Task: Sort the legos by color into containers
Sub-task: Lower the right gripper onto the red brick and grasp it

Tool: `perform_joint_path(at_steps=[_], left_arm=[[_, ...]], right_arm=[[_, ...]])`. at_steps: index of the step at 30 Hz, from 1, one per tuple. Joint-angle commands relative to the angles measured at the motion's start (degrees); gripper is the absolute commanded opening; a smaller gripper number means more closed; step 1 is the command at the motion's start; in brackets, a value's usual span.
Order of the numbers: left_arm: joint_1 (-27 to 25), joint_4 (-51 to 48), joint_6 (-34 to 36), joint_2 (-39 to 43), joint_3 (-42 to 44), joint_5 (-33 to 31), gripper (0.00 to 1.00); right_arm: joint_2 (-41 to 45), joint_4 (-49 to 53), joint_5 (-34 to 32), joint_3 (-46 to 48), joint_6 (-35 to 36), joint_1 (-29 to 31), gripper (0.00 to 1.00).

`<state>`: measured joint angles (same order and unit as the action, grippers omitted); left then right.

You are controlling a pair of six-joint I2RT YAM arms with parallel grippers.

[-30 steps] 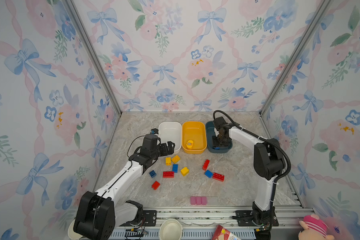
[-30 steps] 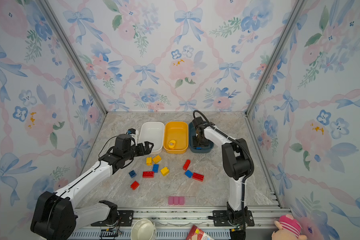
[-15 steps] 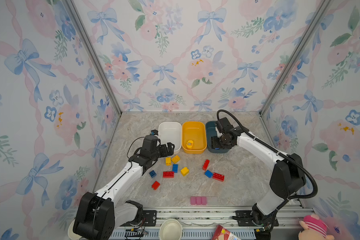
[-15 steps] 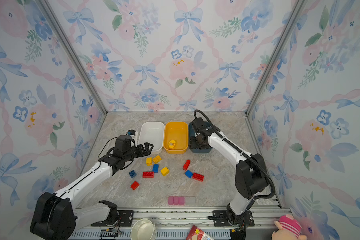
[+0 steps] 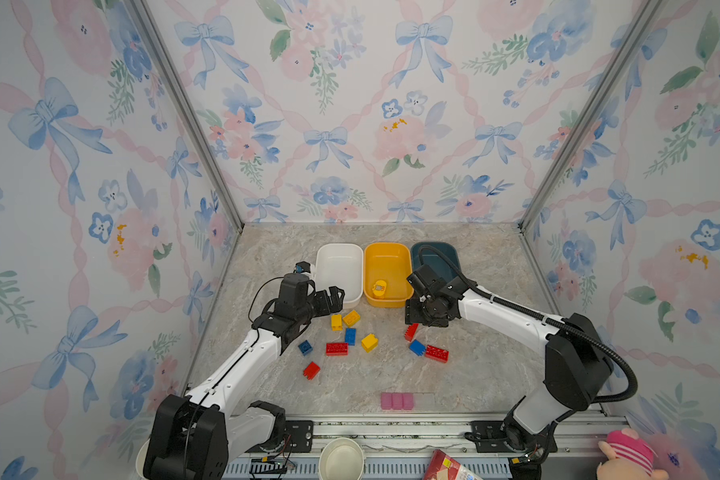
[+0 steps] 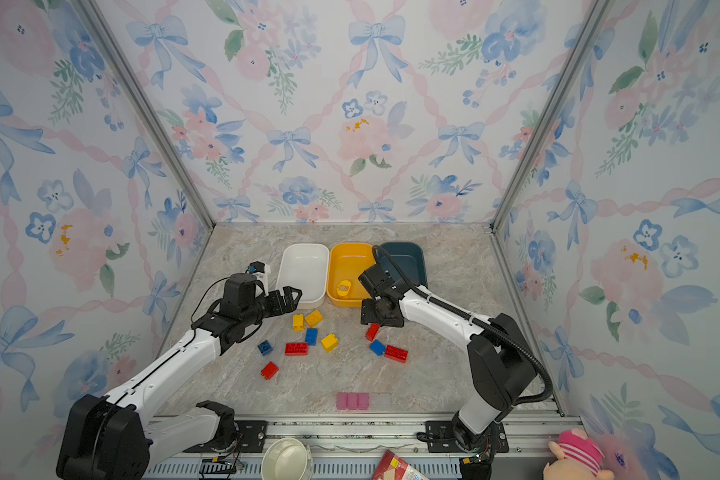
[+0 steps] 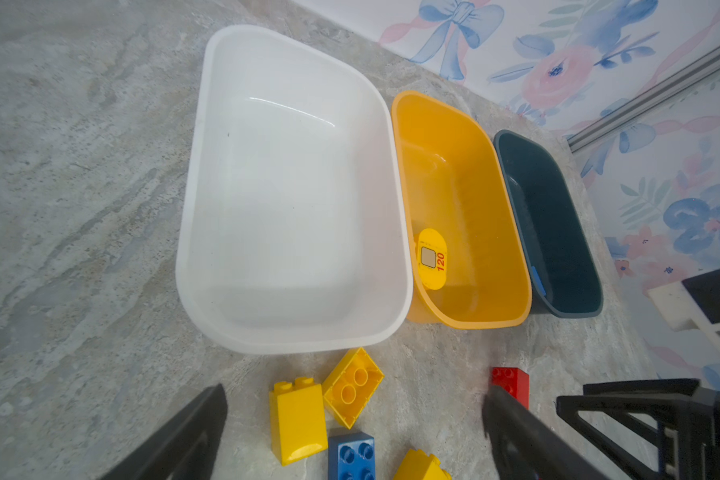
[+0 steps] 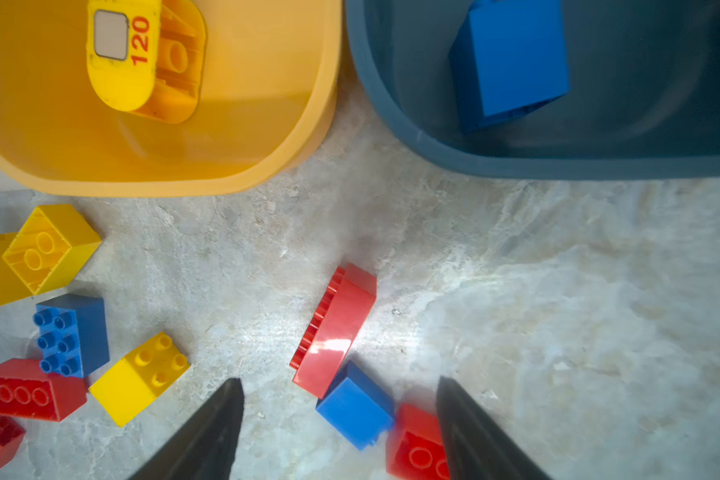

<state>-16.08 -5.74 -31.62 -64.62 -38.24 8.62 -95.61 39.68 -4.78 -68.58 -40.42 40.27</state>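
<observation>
The white tub (image 5: 339, 253), yellow tub (image 5: 387, 255) and teal tub (image 5: 443, 251) stand side by side at the back. A yellow piece (image 8: 125, 50) marked 120 lies in the yellow tub, and a blue brick (image 8: 510, 62) in the teal one. Several red, yellow and blue legos lie loose in front. My left gripper (image 5: 334, 296) hangs open by the white tub's near corner, over two yellow bricks (image 7: 298, 419). My right gripper (image 8: 339, 381) is open and empty above a red brick (image 5: 411, 331) on its side and a blue brick (image 8: 356, 405).
A pale-pink strip (image 5: 396, 401) lies near the front edge. A paper cup (image 5: 341, 459), a red packet (image 5: 449, 467) and a plush toy (image 5: 628, 455) sit beyond the front rail. Papered walls close in the back and both sides.
My right gripper has come out of the teal tub toward the front and now hangs over the loose bricks. The left arm has hardly moved.
</observation>
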Motion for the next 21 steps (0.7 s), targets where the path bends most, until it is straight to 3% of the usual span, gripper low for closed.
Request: perform_joint_path(at_steps=[1,6,21], left_arm=[[1.59,-0.47,-0.39,1.79,1.89,2.19,0.98],[3.48,-0.49,-0.39,3.19,3.33,3.70,0.98],[5.00,-0.48,-0.05,3.89,4.49,4.39,0.98]], right_arm=[[-3.97,-2.12,-0.49,0.30,-2.99,1.10,0.75],[-7.58,-3.72,-0.71,0.24,-4.69,1.44,0.68],[-12.11,-4.30,-1.07,-1.21,-5.54,1.99,0.36]])
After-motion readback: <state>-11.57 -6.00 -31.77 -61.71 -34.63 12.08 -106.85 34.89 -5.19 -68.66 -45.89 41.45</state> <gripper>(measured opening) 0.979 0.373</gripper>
